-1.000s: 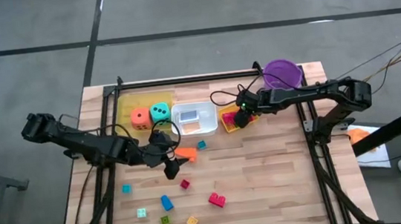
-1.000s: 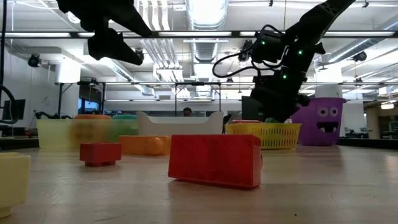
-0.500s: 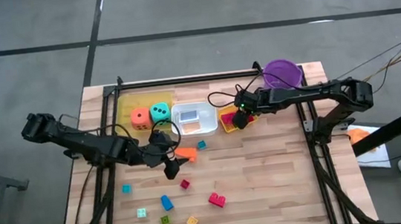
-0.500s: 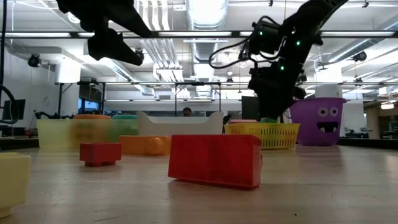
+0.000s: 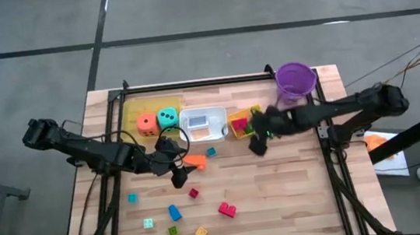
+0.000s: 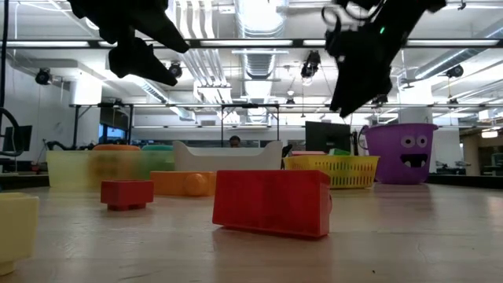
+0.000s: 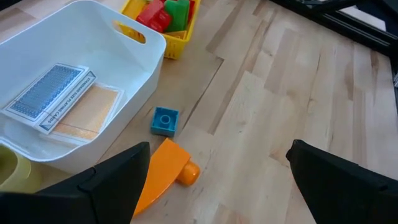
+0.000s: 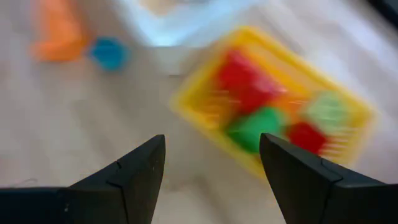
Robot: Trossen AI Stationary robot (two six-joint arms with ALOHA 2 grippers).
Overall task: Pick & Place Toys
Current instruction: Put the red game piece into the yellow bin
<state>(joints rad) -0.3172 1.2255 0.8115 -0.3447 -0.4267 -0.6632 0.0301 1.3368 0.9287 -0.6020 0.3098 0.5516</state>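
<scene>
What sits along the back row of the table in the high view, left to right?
Orange die → teal die → white tray → small yellow basket → purple bucket.

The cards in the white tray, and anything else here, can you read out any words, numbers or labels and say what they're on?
No text here can be read.
Blue card in the white tray: printed back pattern, any lettering too small to read.
Orange card beside it: no legible print.
Teal die and orange die: dots only, no numerals.
Purple bucket: cartoon face, no words.
</scene>
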